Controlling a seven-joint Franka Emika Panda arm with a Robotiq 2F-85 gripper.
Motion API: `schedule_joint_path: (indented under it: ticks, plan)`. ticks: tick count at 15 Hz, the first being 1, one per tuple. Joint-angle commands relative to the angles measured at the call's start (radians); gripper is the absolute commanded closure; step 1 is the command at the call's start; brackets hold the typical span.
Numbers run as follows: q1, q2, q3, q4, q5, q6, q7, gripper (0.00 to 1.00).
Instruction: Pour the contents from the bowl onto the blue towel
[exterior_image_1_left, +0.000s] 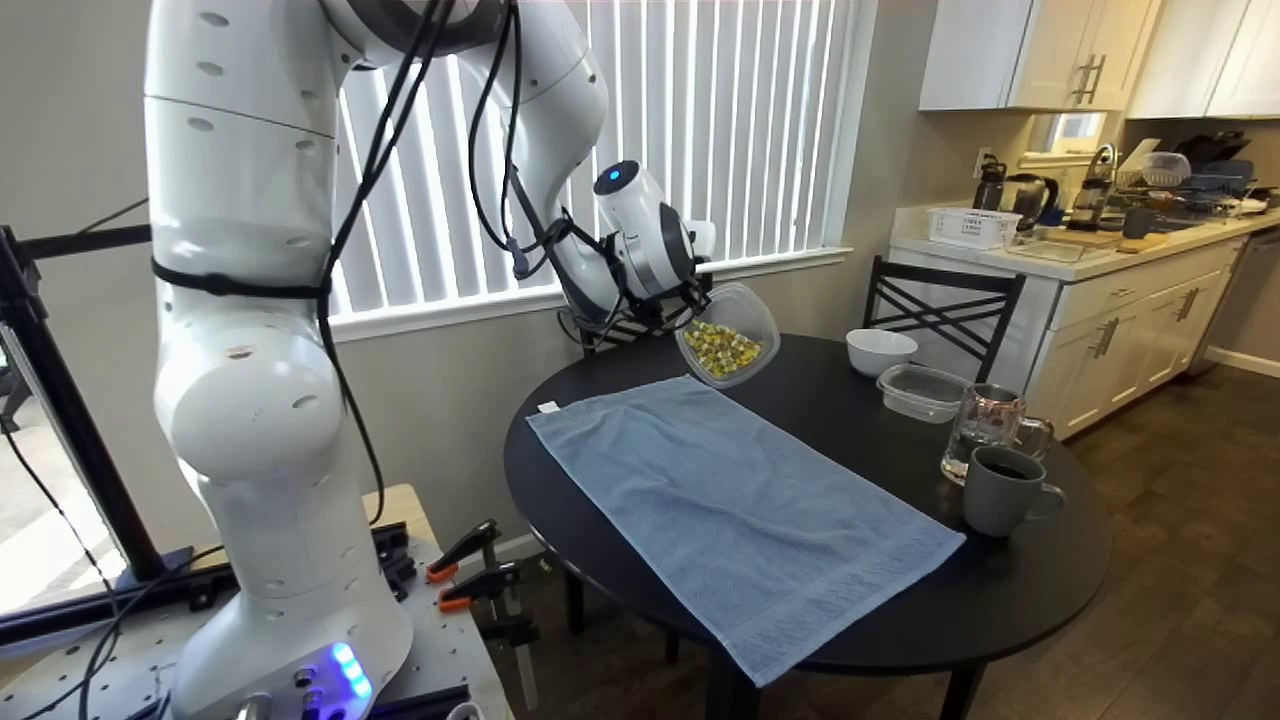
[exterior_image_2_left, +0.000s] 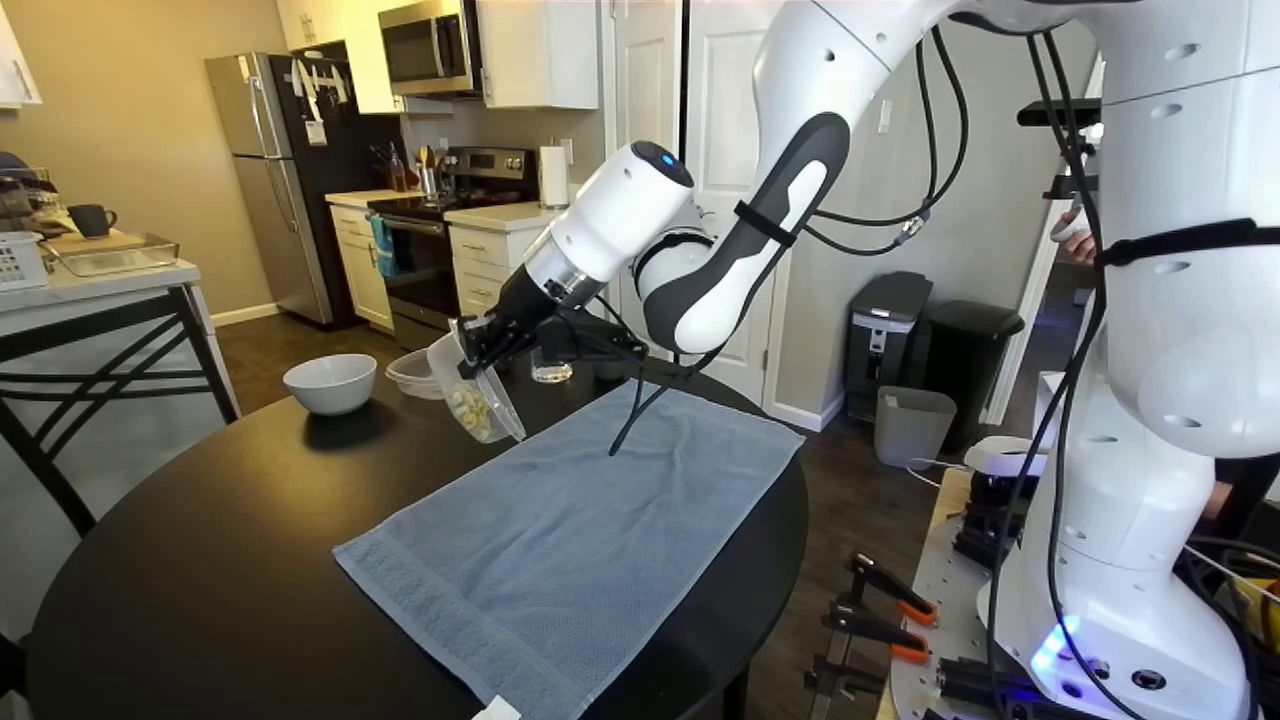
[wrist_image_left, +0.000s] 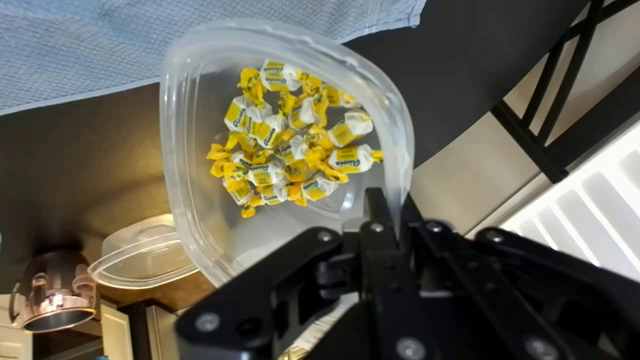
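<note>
The bowl (exterior_image_1_left: 742, 307) is a translucent square-round tub, tilted on its side in the air. It also shows in an exterior view (exterior_image_2_left: 508, 412) and in the wrist view (wrist_image_left: 175, 135). The contents (wrist_image_left: 295, 145) are yellow-and-white wrapped candies, gathered inside the bowl; they show in both exterior views (exterior_image_1_left: 720, 350) (exterior_image_2_left: 470, 408). My gripper (wrist_image_left: 392, 205) is shut on the bowl's rim wall; it also shows in an exterior view (exterior_image_2_left: 472, 350). The blue towel (exterior_image_1_left: 740, 500) lies spread on the table, with the bowl above the table near one towel edge.
A round black table (exterior_image_1_left: 1050, 590) carries everything. A white bowl (exterior_image_1_left: 880, 352), another clear tub (exterior_image_1_left: 922, 392), a glass mug (exterior_image_1_left: 980, 430) and a grey mug (exterior_image_1_left: 1003, 490) stand along one side. A black chair (exterior_image_1_left: 940, 310) is behind the table. Cables (exterior_image_2_left: 650, 395) hang from the arm above the towel.
</note>
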Motion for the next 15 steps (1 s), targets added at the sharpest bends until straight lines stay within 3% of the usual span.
schedule_joint_path:
  ticks: [1,9,11,12,14,15]
  plan:
    - [-0.003,-0.003,0.037,-0.032,0.175,0.005,-0.17,0.93]
    - [0.008,0.001,0.031,-0.026,0.174,0.005,-0.173,0.93]
    - [0.004,0.0,0.043,-0.041,0.22,0.045,-0.196,0.98]
    - [-0.005,-0.009,0.034,-0.052,0.118,0.115,-0.08,0.98]
    - [-0.051,-0.029,0.079,-0.116,0.118,0.242,-0.034,0.98]
    - [-0.165,-0.06,0.24,-0.045,0.033,0.144,0.1,0.98]
